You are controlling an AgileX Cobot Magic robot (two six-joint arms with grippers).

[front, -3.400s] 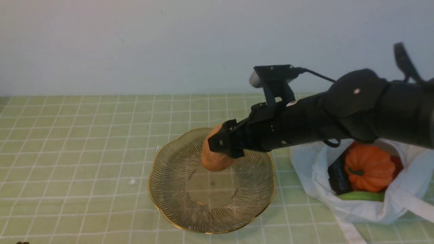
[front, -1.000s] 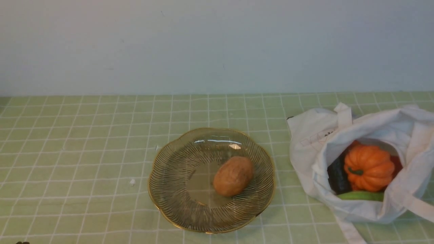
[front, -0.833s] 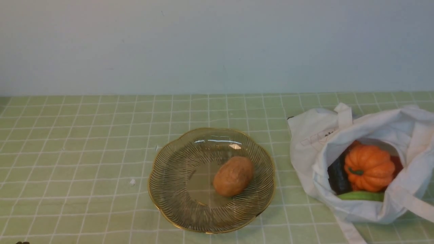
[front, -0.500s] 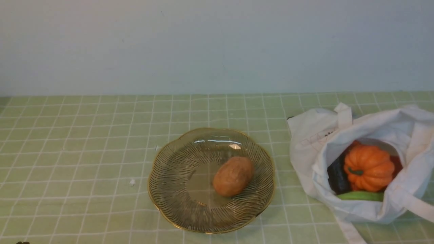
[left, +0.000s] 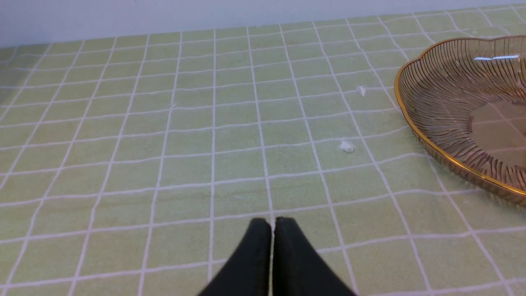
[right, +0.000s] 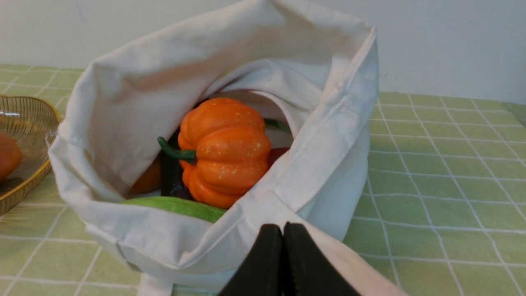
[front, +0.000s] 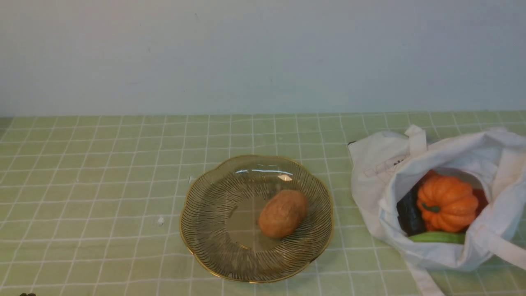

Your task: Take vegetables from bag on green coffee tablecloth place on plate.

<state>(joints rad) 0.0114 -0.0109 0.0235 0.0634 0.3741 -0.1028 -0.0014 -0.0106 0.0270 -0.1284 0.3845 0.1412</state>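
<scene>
Inside the bag point(right: 337, 164), the pumpkin point(right: 226, 152) lies beyond the right hand point(right: 283, 226), its fingertips together.

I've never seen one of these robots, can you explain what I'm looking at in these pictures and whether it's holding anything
It's a robot with two arms, each ending in a gripper. The front view looks out from between the arms. The other two come from cameras on its wrists, with dark fingertips at the bottom edge.

On a green checked tablecloth sits a glass plate with a brown potato on it. To its right, a white cloth bag holds an orange pumpkin and other vegetables.

Nothing is held: the left gripper and right gripper are both shut.
</scene>
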